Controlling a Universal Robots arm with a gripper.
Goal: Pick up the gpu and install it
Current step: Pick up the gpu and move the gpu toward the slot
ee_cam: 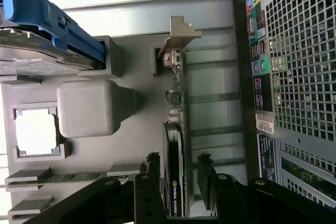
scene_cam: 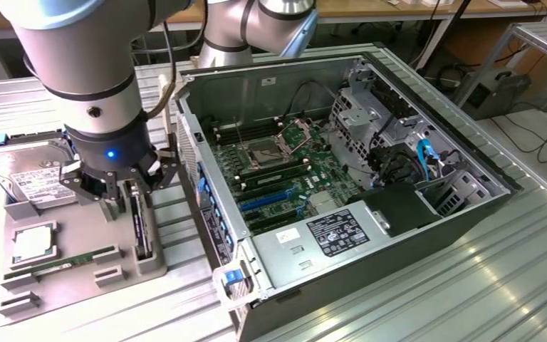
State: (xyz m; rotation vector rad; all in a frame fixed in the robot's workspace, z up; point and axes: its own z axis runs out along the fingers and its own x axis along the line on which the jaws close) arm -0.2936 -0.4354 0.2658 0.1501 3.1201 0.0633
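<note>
Gripper (scene_cam: 126, 196) poised over the gpu (scene_cam: 142, 224), fingers spread and straddling the card with nothing clamped between them. In the wrist view one finger (ee_cam: 153, 169) sits close against the cooler face. The other (ee_cam: 205, 174) stands a little clear on the far side, so the jaws read as open around the card, not shut on it.

The gpu (ee_cam: 173, 192) stands on edge in a slot of the grey holder tray (scene_cam: 74, 288), just outside the computer case (scene_cam: 350, 178) and parallel to its near wall. Its silver bracket (ee_cam: 178, 35) is at the end away from the gripper (ee_cam: 178, 158). The case lies open, and the blue expansion slots (scene_cam: 264, 203) on its board look unoccupied.

The grasp looks likely to go best if the jaws are centred first, so both pads meet the card together and do not push it sideways against the slot. Pads are better placed flat on the cooler body than on bare board edge. Any pull should run in line with the slot walls, since a tilt could jam the card.
</note>
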